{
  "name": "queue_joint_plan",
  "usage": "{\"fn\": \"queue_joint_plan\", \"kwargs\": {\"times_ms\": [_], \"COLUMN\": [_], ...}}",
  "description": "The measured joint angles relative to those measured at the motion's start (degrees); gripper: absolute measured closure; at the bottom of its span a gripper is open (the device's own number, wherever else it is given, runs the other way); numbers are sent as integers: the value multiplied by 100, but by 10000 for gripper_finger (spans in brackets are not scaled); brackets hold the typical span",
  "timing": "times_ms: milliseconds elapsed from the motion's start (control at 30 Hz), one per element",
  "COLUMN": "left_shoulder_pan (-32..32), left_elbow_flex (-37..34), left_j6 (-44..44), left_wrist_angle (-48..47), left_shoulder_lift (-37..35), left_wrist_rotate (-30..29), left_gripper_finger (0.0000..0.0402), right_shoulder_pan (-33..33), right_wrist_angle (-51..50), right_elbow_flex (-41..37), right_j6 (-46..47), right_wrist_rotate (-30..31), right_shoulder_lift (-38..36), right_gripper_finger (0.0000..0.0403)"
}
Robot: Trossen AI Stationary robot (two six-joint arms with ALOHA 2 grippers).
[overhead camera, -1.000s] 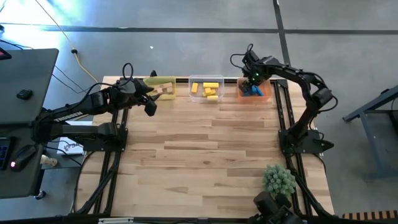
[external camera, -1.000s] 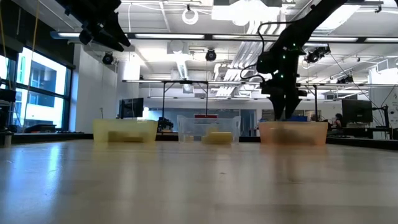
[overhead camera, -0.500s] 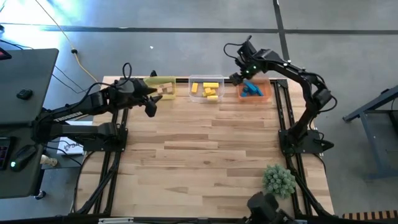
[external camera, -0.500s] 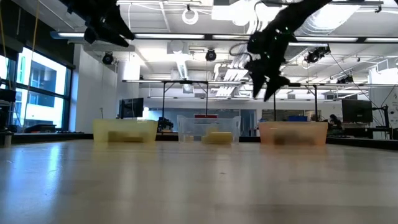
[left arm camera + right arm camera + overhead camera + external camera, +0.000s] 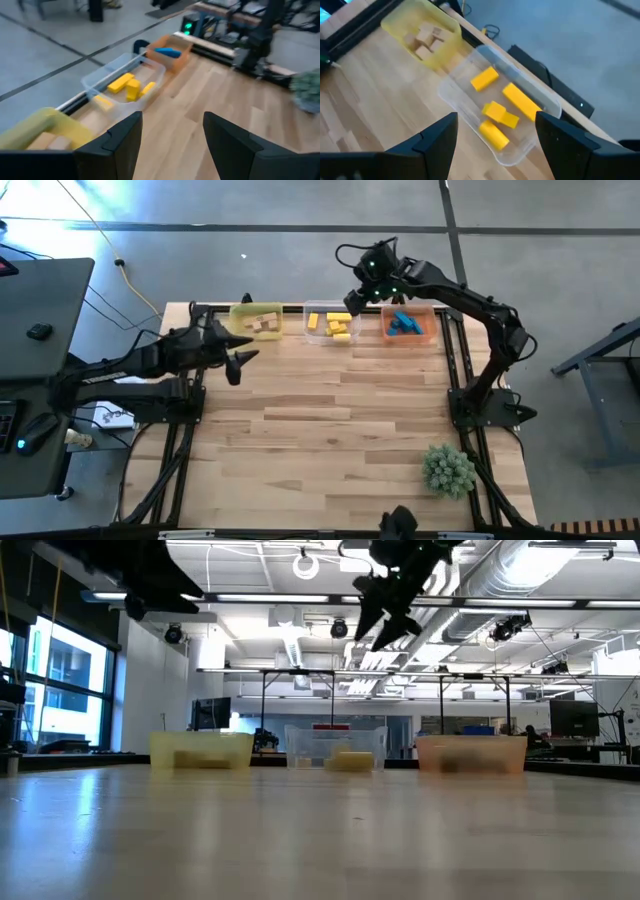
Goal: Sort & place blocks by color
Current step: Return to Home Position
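Observation:
Every block lies in a tub along the far edge. Tan blocks [image 5: 263, 326] fill the yellow tub [image 5: 243, 313], yellow blocks [image 5: 333, 325] the clear tub [image 5: 318, 308], blue blocks [image 5: 403, 324] the orange tub [image 5: 428, 332]. My right gripper [image 5: 352, 300] hangs open and empty, high over the clear tub's right end; its wrist view looks down on the yellow blocks [image 5: 502, 112] between its fingers [image 5: 497, 145]. My left gripper [image 5: 240, 358] is open and empty, in the air near of the yellow tub, at the table's left side [image 5: 172, 145].
A green spiky ball [image 5: 447, 469] sits near the table's right near corner. The wooden tabletop [image 5: 330, 420] stretches bare between the tubs and the near edge. In the low view both grippers [image 5: 380, 620] [image 5: 145, 590] hang well above the tubs [image 5: 335, 748].
My right gripper has risen out of the orange tub and swung toward the table's left, ending high over the clear tub. My left gripper has drawn back a little from the yellow tub toward the near left. No block has moved.

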Motion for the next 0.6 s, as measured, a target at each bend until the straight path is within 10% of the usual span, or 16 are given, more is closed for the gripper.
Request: {"fn": "queue_joint_plan", "kwargs": {"times_ms": [600], "left_shoulder_pan": [-217], "left_elbow_flex": [-2266], "left_j6": [-345], "left_wrist_angle": [1520], "left_shoulder_lift": [-2329], "left_wrist_rotate": [236], "left_gripper_finger": [202], "right_shoulder_pan": [821], "right_wrist_angle": [-41], "right_elbow_flex": [472], "right_j6": [642], "right_wrist_rotate": [208], "right_shoulder_lift": [0], "right_gripper_finger": [148]}}
